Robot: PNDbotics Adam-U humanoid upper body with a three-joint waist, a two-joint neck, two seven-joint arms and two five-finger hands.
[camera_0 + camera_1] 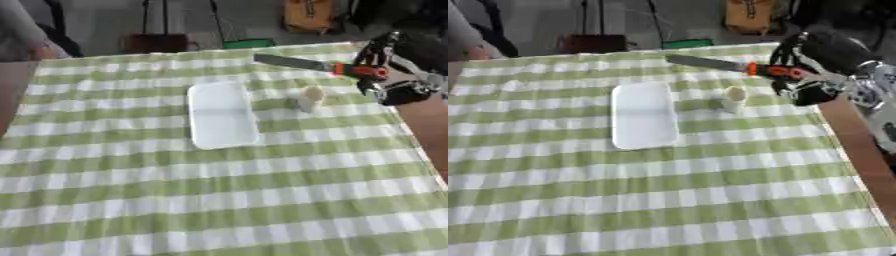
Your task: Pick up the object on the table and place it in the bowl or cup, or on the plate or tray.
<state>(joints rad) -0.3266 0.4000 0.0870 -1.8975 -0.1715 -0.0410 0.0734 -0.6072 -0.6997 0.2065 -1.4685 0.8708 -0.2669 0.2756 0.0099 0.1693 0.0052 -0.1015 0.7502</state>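
My right hand comes in from the upper right, its fingers curled round the orange-red handle of a knife. The grey blade points left, held level above the cloth near the table's far edge. A white rectangular tray lies flat in the middle of the table, left of the knife and below its blade tip. A small cream cup stands upright between the tray and my right hand, just under the knife's handle end. My left hand shows in neither view.
A green and white checked cloth covers the table. The table's brown right edge runs down beside my right arm. A person's hand rests at the far left corner. Dark stands and an orange bag stand beyond the far edge.
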